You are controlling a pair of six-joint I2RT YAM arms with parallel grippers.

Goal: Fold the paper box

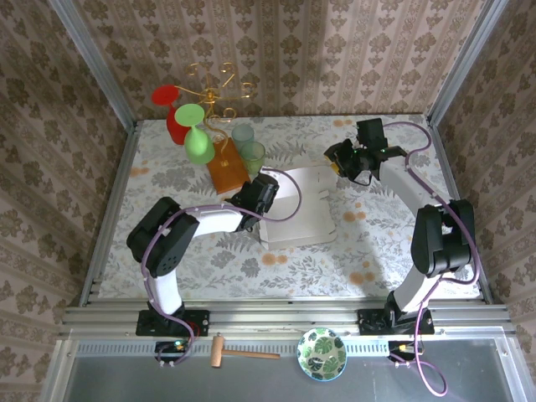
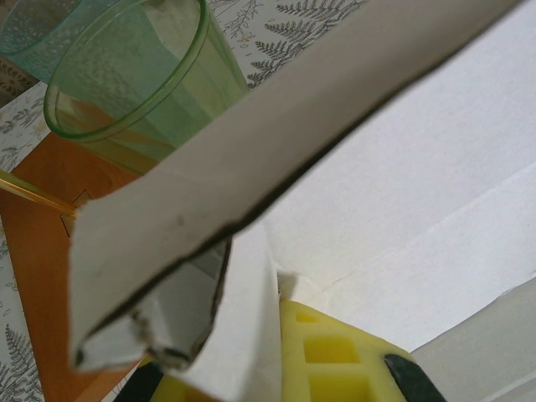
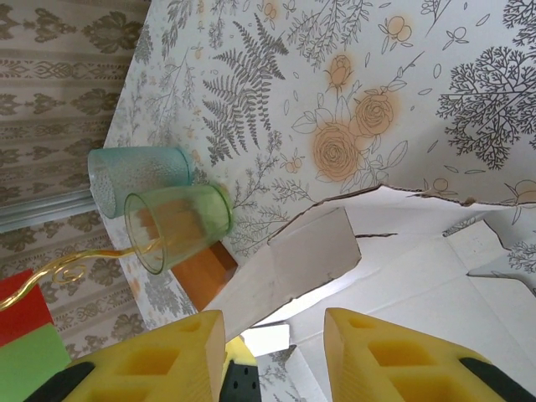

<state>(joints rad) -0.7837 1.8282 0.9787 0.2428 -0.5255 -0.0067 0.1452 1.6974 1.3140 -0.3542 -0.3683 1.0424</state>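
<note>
Bowl [image 1: 322, 353] on ledge [image 1: 109, 377] | floral tabletop [image 1: 402, 251] | damask walls [image 1: 293, 59] | paper box [image 1: 306, 213] apparently part-folded

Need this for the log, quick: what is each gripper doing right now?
Left gripper: closed, pinching an edge flap of the paper box.
Right gripper: open, holding nothing.
</note>
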